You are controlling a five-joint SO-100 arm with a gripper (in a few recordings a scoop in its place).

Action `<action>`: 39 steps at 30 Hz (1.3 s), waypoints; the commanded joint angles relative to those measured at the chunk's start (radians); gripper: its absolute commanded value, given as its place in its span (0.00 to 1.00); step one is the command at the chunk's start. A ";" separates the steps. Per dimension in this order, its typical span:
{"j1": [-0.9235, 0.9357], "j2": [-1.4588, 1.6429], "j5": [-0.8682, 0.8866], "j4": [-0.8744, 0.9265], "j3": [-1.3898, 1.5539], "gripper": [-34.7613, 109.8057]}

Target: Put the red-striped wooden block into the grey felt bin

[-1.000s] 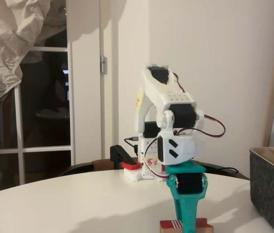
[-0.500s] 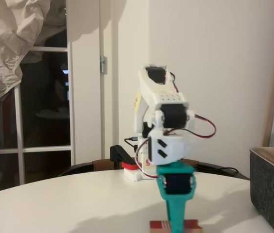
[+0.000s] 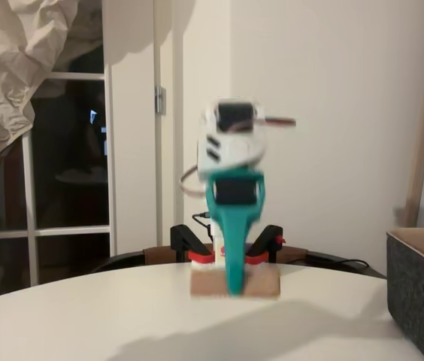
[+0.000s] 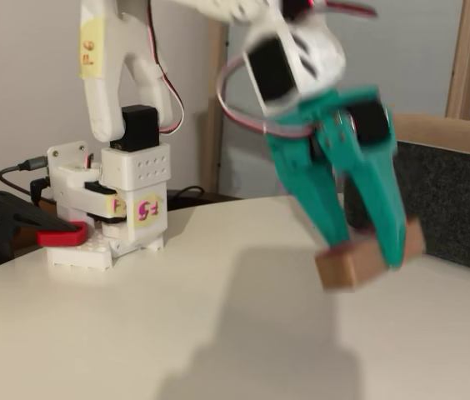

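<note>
The teal tool (image 4: pixel 360 250) was pinching the red-striped wooden block (image 4: pixel 347 268) between its fingers, one on each side. The block hung in the air, clear of the white tabletop (image 4: pixel 135 317), and only its tan wood faces showed (image 3: pixel 261 284). Both fixed views were blurred around the tool (image 3: pixel 234 282). The grey felt bin (image 4: pixel 460 204) stood on the tabletop just behind the held block; in the other fixed view it sat at the right edge (image 3: pixel 419 297), apart from the block.
</note>
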 commanded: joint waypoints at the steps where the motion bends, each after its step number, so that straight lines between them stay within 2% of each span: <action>1: 0.028 0.167 0.017 0.002 -0.020 0.26; 7: -0.005 0.362 0.015 -0.034 -0.035 0.27; 13: -0.143 0.448 0.018 -0.061 -0.120 0.27; 18: -0.348 0.443 0.021 -0.072 -0.190 0.27; 27: -0.781 0.356 -0.025 -0.212 -0.204 0.28; 32: -0.928 0.225 -0.143 -0.239 -0.204 0.24; 39: -0.991 -0.012 -0.360 -0.394 -0.204 0.25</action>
